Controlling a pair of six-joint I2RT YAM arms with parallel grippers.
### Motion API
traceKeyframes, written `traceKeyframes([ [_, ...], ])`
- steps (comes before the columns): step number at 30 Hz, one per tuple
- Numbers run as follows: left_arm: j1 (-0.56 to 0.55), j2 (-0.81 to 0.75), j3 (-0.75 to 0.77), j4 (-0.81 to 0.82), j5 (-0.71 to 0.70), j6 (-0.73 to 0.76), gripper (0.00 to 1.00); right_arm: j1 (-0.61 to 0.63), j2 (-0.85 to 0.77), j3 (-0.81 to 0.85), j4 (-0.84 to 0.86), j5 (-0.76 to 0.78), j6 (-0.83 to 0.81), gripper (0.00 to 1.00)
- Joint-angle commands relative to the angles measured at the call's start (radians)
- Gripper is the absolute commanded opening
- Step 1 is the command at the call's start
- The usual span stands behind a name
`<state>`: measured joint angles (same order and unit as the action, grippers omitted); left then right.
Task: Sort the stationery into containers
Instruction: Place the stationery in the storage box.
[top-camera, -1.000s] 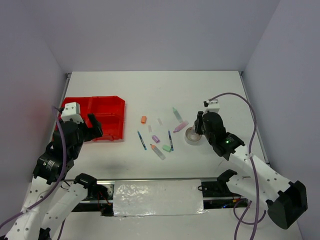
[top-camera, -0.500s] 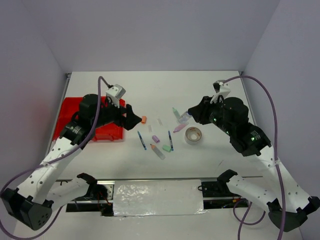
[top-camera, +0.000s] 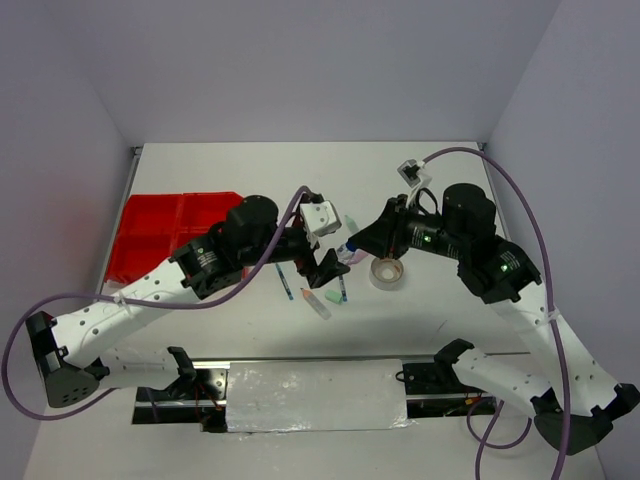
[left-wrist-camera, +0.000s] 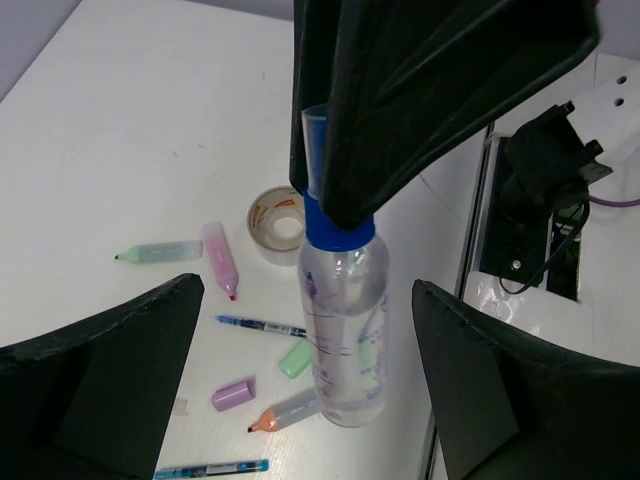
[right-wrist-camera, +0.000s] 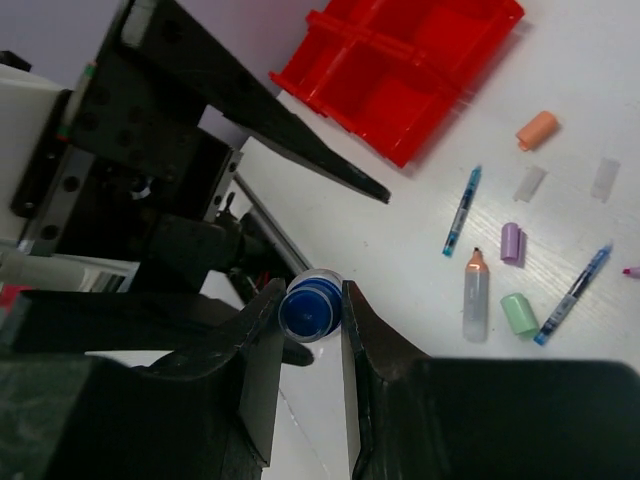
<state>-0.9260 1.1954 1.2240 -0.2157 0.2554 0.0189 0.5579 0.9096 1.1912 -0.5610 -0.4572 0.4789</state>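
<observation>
Half a second back our left gripper (top-camera: 330, 265) hung near the tray's right edge. Now it has reached right, over the middle of the scatter, and our right gripper (top-camera: 352, 243) has swung left to meet it. The loose items lie as they did.

Our right claw pinches the blue cap of a clear cylindrical plastic bottle (left-wrist-camera: 343, 330), held upright. Its base hangs well clear of the table. Our left claw is spread wide, one black finger on each side of the bottle and clear of it.

The thin blue pens (left-wrist-camera: 262, 326), stubby pastel markers (left-wrist-camera: 220, 262) and beige tape roll (left-wrist-camera: 278, 222) rest on the matte white table (top-camera: 250, 180). They lie well apart from the bright red plastic tray (top-camera: 160, 225) at the left. Plain pale lilac walls (top-camera: 300, 70) close in three sides.
</observation>
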Motion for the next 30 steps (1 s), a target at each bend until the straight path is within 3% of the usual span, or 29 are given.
traceKeyframes([
  [1, -0.019, -0.008, 0.005, 0.039, -0.047, 0.042, 0.98, 0.005, -0.035, 0.011, 0.067, -0.089, 0.027, 0.0],
  [5, -0.02, 0.003, 0.025, 0.013, -0.044, 0.044, 0.94, 0.007, -0.049, 0.001, 0.084, -0.101, 0.044, 0.0],
  [10, -0.025, 0.047, 0.084, -0.028, 0.039, 0.027, 0.76, 0.007, -0.04, -0.01, 0.133, -0.121, 0.063, 0.0],
  [14, -0.039, 0.101, 0.135, -0.086, 0.018, 0.032, 0.31, 0.007, -0.038, -0.008, 0.139, -0.113, 0.064, 0.0],
  [15, -0.042, 0.105, 0.146, -0.094, 0.006, 0.029, 0.02, 0.005, -0.037, -0.008, 0.141, -0.113, 0.063, 0.0],
  [16, -0.043, 0.11, 0.149, -0.094, -0.036, 0.024, 0.0, 0.005, -0.034, -0.01, 0.145, -0.113, 0.06, 0.03],
  [18, -0.043, 0.116, 0.141, -0.083, -0.079, 0.018, 0.0, 0.004, -0.043, -0.025, 0.156, -0.083, 0.056, 0.6],
  [19, -0.043, 0.115, 0.135, -0.079, -0.093, 0.018, 0.0, 0.002, -0.049, -0.028, 0.151, -0.054, 0.056, 0.99],
  [24, -0.021, 0.109, 0.097, -0.051, -0.278, -0.003, 0.0, -0.068, -0.112, -0.019, 0.011, 0.216, 0.04, 1.0],
  [27, 0.048, 0.092, 0.08, -0.031, -0.424, -0.066, 0.0, -0.133, -0.17, -0.018, -0.069, 0.484, 0.061, 1.0],
  [30, 0.191, 0.111, 0.152, -0.101, -0.658, -0.158, 0.0, -0.2, -0.233, -0.057, -0.036, 0.484, 0.047, 1.0],
])
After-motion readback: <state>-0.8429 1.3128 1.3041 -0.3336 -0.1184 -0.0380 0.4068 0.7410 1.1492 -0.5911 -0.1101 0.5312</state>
